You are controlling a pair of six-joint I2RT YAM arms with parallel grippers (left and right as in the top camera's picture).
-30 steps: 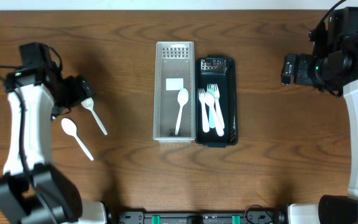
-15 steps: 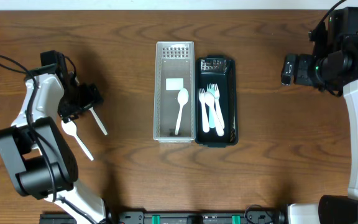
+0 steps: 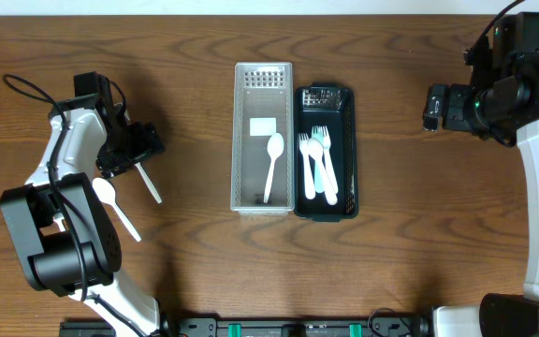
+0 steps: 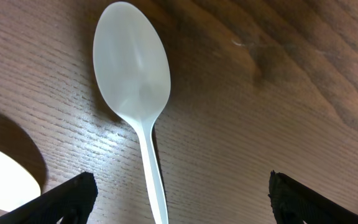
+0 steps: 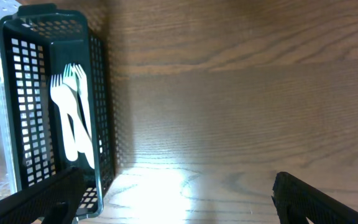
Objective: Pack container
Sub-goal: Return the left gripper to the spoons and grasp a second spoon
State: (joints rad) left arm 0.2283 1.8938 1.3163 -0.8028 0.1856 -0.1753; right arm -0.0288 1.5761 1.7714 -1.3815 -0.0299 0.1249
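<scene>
1. The left fingers point(image 4: 67, 199) are spread wide apart and hold nothing. They hang low over a white plastic spoon point(image 4: 132, 68), with one finger on each side of its handle. I cannot see them touching it.
2. That spoon lies flat on the surface point(image 3: 419, 243), on the left side and well apart from the bins. A second white spoon point(image 3: 124, 222) lies just beside it.
3. The right fingers point(image 5: 48, 199) are spread apart too and hold nothing. They hang over bare wood on the right side, near the black basket point(image 3: 327, 153) but not over it.
4. In the middle sits a clear plastic bin point(image 3: 263, 139) with one white spoon inside point(image 3: 272, 164).
5. The black basket stands right next to the clear bin, side by side. It holds a small pile of forks point(image 3: 318, 164) with a white spoon on top. Most of the forks are white and one looks pale blue.
6. I think the packing is partly done. The forks and one spoon are already in their places. The two spoons on the left are not packed yet.
7. They most likely belong in the clear bin with the other spoon. The step now looks like grabbing the first of them.
8. The surface is dark brown wood with wavy grain lines.
9. Very little of the room shows. There is only a thin pale strip along the top edge and some black frame at the bottom.
</scene>
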